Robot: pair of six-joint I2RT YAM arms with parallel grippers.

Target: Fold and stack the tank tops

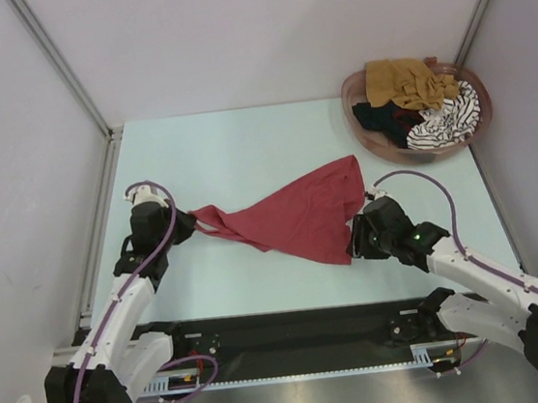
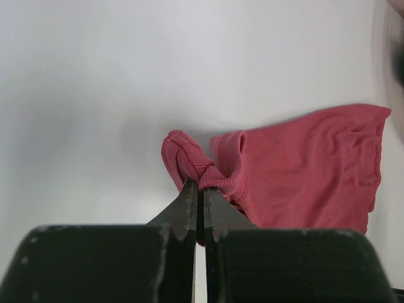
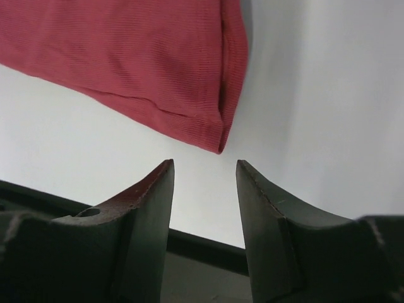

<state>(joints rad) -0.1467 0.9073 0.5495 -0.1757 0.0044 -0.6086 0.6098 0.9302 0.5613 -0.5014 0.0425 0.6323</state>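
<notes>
A dark red tank top (image 1: 295, 213) lies stretched across the middle of the table, drawn to a point at its left. My left gripper (image 1: 186, 221) is shut on its bunched strap (image 2: 196, 167), the cloth pinched between the fingertips. My right gripper (image 1: 356, 240) sits at the garment's lower right corner (image 3: 219, 142); its jaws stand apart with nothing between them, the corner just beyond the tips. A mustard-brown tank top (image 1: 406, 81), a black one (image 1: 381, 116) and a black-and-white striped one (image 1: 449, 118) are piled in the basket.
The pinkish-brown oval basket (image 1: 371, 143) stands at the table's far right corner. White walls with metal rails close in the left, back and right sides. A black bar (image 1: 293, 330) runs along the near edge between the arm bases.
</notes>
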